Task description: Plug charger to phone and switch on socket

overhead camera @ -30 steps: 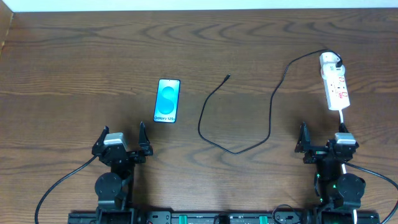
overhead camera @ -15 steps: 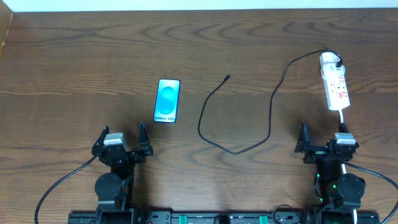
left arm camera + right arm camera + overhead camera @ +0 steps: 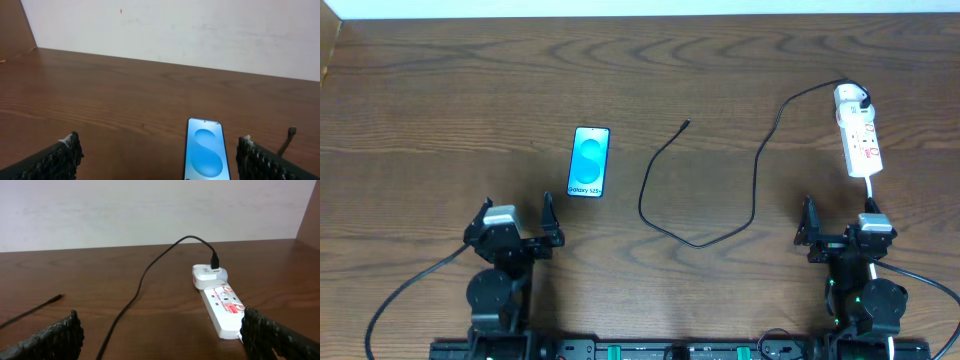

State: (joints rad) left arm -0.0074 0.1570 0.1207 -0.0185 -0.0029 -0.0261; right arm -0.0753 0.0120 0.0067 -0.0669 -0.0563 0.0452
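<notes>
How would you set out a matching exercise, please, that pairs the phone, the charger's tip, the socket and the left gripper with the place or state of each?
Column one
1. phone
2. charger tip
3. socket
4. left gripper

Column two
A. at the far right, white with red marks
B. loose in the middle, plugged into nothing
C. open and empty, at the near edge on the left
D. lying flat, blue screen up

Pairs: 1-D, 2-B, 3-A, 4-C
</notes>
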